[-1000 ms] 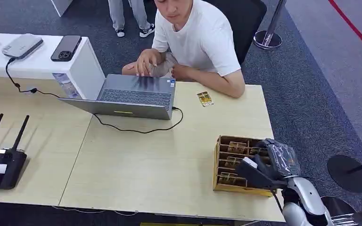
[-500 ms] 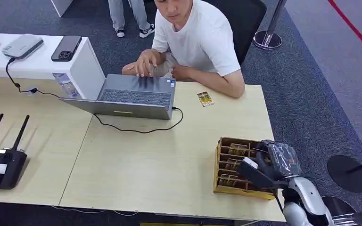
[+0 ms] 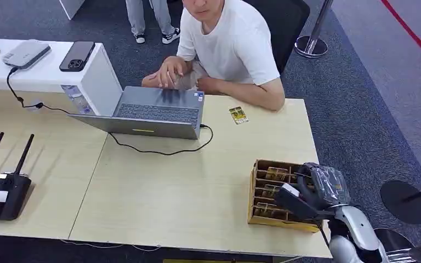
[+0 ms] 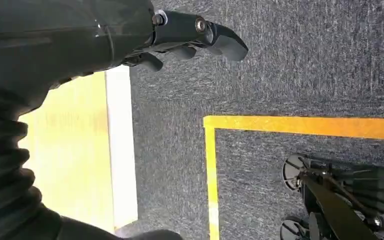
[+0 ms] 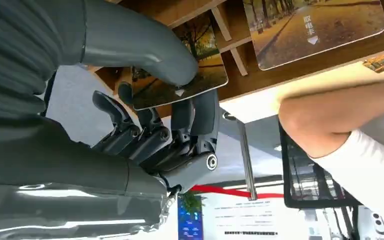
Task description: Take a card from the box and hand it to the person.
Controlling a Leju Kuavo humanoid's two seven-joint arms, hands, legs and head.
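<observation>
White characters 取电卡 above a small white arrow on a card point(image 5: 314, 29) in the box point(image 5: 240, 60)

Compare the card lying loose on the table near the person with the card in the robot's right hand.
The loose card lies flat on the bare table by the person's forearm, touched by nothing; the pinched card is gripped between thumb and fingers of the right hand at the wooden box. Both show a golden, tree-lined picture.

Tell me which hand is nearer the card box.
Right. The right hand is over the card box at the table's near right corner, pinching a card. The left hand hangs over the carpet beside the table edge, away from the box.
</observation>
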